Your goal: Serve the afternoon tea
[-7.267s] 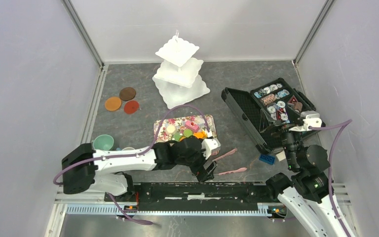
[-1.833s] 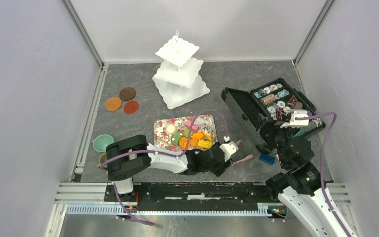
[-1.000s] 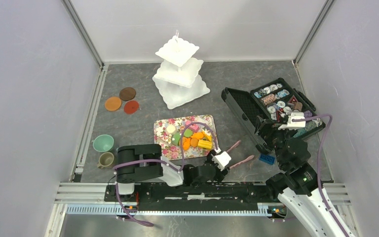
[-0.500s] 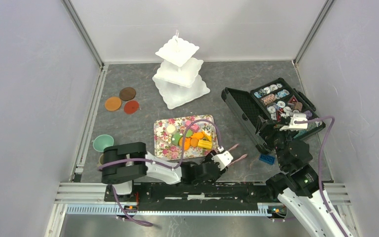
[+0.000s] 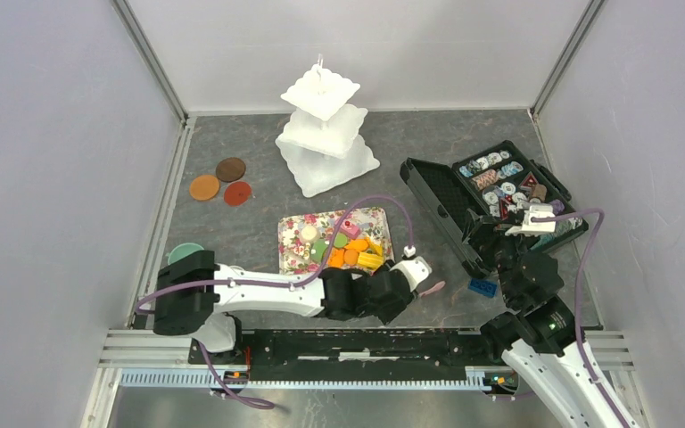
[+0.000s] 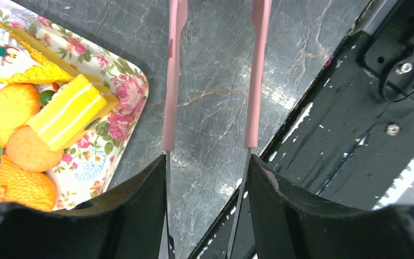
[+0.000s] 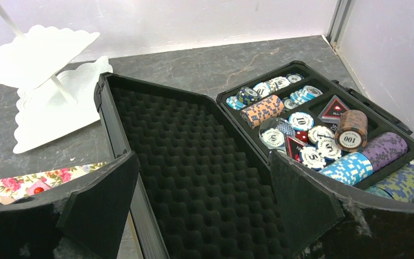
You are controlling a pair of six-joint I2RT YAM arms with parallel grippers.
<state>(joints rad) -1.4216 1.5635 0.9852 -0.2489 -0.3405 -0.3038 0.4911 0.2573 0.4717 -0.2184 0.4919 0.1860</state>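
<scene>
The left gripper (image 6: 207,162) is hovering just off the near right corner of the flowered tray (image 6: 126,91), its jaws standing about half closed and pinching the thin metal shanks of the pink tongs (image 6: 170,81); the two tong arms are reaching out apart from each other over the grey table (image 6: 215,108) beside the tray's edge, with nothing between them. The cakes and biscuits (image 6: 70,110), orange, yellow, green and pink, are lying heaped on the right half of the tray, none of them lifted. The saucers (image 5: 230,168) are lying flat well to the far left of the tray, and the teal cup (image 5: 183,252) is standing to its near left, partly hidden behind the left arm. The white tiered stand (image 5: 325,134) is standing beyond the tray. The right gripper (image 7: 202,162) is hanging to the right of the tray over the open black case (image 7: 194,162) of chips, its jaws spread wide and gripping nothing. A blue brick (image 5: 482,287) is lying to the right of the tray, near the case
</scene>
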